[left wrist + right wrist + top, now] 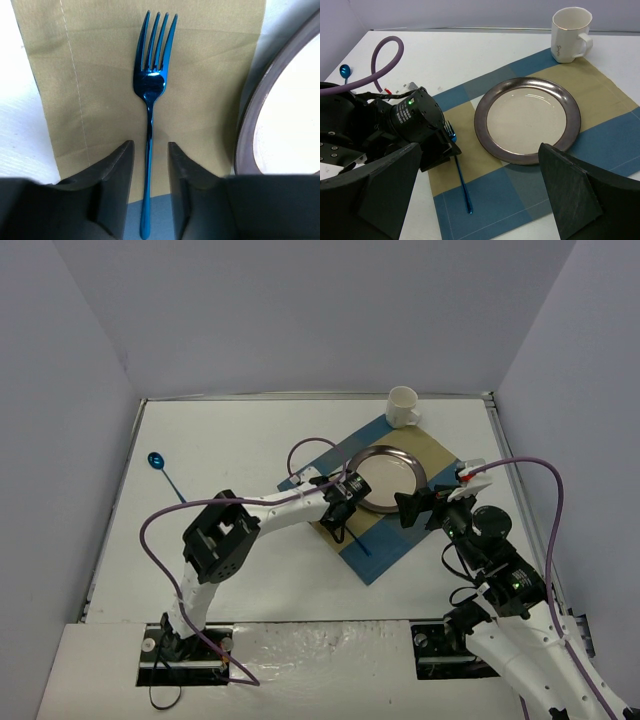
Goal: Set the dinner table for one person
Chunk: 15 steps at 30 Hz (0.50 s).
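A shiny blue fork lies flat on the checked placemat, left of the dark-rimmed plate. My left gripper hovers over the fork's handle. Its fingers stand a little apart, with a gap on each side of the handle, so it is open. From above, the left gripper sits at the plate's left edge, and the fork pokes out below it. My right gripper is wide open and empty, above the placemat near the plate. The white dinner table carries it all.
A white mug stands at the placemat's far corner. A blue spoon lies on the table far left. Lavender-grey walls close in three sides. A purple cable loops over the left arm.
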Available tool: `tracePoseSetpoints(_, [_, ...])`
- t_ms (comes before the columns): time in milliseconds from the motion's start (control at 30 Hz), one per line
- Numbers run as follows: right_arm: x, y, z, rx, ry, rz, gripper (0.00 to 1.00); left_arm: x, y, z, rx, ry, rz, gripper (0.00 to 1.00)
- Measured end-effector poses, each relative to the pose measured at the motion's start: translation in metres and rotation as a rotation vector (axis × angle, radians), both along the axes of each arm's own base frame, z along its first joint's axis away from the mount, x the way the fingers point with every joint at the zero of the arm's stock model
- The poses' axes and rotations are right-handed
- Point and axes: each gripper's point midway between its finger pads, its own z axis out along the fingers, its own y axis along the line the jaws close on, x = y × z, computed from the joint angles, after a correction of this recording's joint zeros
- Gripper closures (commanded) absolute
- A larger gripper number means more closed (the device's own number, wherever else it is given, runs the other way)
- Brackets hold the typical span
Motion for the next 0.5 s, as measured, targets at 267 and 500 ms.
tracePoseSetpoints(267, [0.0,0.0,-0.001,-0.002,0.002,0.002,0.0,0.004,0.047,0.061,0.053,-0.154,-0.044,0.34])
tracePoseSetpoints(500, [-0.002,0.011,-0.008,-0.019,0.025,0.066,0.0,0.025,0.196,0.124,0.164,-0.379,-0.045,0.2])
